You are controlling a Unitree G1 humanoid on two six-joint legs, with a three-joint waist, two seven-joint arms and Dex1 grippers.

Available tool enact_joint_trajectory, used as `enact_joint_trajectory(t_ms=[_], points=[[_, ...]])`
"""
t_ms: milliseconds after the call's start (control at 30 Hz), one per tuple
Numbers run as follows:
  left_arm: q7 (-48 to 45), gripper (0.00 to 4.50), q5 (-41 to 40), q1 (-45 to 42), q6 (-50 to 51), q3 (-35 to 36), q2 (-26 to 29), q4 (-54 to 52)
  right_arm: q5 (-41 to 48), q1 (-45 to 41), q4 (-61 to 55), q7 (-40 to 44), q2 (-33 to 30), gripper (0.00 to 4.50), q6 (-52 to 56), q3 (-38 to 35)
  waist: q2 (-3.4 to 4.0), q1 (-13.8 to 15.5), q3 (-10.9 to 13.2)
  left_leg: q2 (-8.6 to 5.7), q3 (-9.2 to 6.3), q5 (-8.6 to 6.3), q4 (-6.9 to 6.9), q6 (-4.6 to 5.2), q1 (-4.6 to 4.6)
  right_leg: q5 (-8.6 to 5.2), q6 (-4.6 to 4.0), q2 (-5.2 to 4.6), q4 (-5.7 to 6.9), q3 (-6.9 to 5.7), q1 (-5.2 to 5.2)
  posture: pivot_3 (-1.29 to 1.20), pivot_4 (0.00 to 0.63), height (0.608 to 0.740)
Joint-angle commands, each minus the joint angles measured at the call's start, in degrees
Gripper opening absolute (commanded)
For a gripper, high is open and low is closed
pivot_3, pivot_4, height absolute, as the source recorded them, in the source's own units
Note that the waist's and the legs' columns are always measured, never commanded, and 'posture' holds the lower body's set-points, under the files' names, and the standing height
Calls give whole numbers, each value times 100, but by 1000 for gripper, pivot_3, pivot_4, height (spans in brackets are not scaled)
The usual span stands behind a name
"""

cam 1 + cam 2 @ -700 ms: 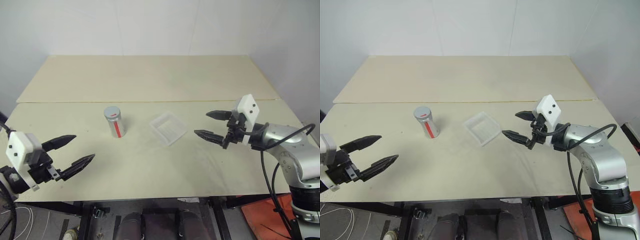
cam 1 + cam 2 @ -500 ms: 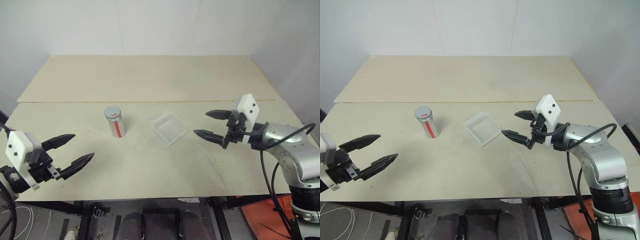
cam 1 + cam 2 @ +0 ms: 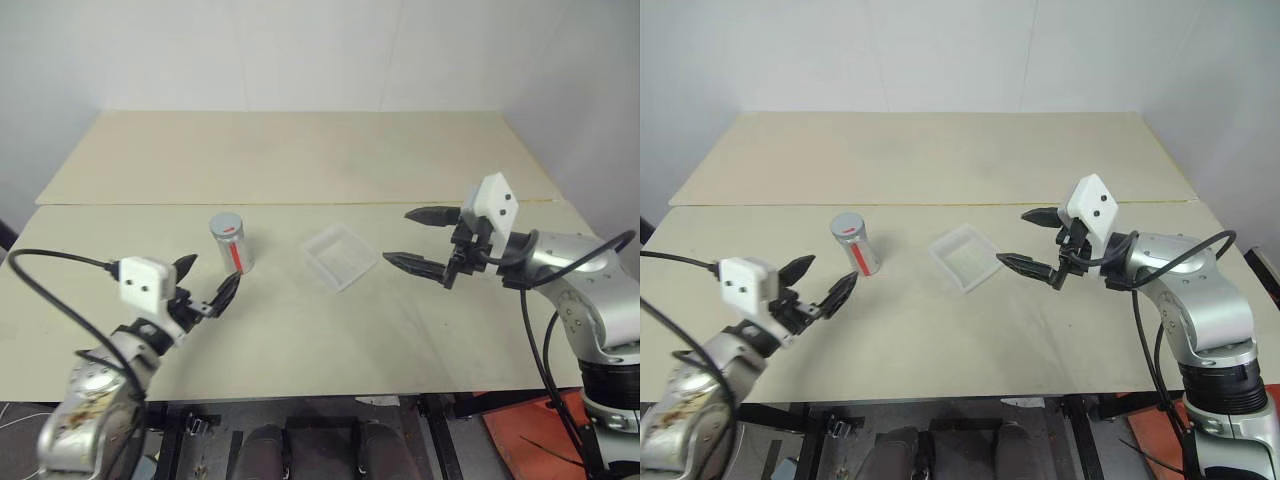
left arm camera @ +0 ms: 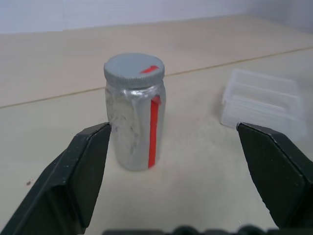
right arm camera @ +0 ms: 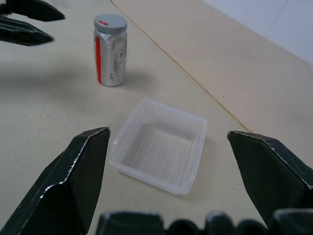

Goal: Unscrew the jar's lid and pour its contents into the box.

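Left wrist view: the left gripper [image 3: 208, 282] stands with its two black fingers spread wide and empty, level with the table and aimed at the jar, which sits between the fingertips' lines but ahead of them — not touched.
Jar: the small silver cylindrical jar with a vertical red label stripe [image 3: 231, 246] stands upright on the pale beige table [image 3: 300, 330], just beyond the left gripper and left of the box.
Lid: the round grey screw cap with a small red mark on top [image 4: 134, 68] is on the jar, so nothing is unscrewed yet.
Box: the small shallow square tray of clear plastic with a flared rim [image 3: 340, 256] lies empty near the middle of the table, apart from the jar and just left of the right fingertips.
Right gripper: the right gripper [image 3: 418, 240] is also wide open and holds nothing, hovering above the table beside the box, pointed across it toward the jar.
Risk, jar: it looks light and narrow-based; if one left finger arrives first it could tip or slide the jar away — a centred approach matters.
Risk, grip: clamping too high would pin the lid and leave the right gripper no room to turn it.
Risk, box: the thin tray looks easy to nudge; a low pass by the right fingers could shove it out of pouring reach.
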Motion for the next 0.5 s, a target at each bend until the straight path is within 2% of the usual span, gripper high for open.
enact_joint_trajectory(t_ms=[33,267,500], points=[[636,4461,835,-238,-494,-430,-307,346,-36,-130,-79,28,-104,4500,-165,-82,-1,4,0,0,-2,0,0,0,2,0,0,1,-2,-2,5,0,150,740],[1335,4461,1744,-675,-951,-936,-918,993,-4,-123,-130,103,-222,4500,-138,-134,-2,25,0,1,-9,-2,0,3,1,0,1,-3,-7,-6,8,0,150,740],[1868,4461,2191,-1151,-1078,-980,-1305,1532,93,-23,-315,68,-357,4500,-41,-253,-2,56,0,1,-13,-2,1,4,0,1,2,-4,-7,-9,10,0,150,740]])
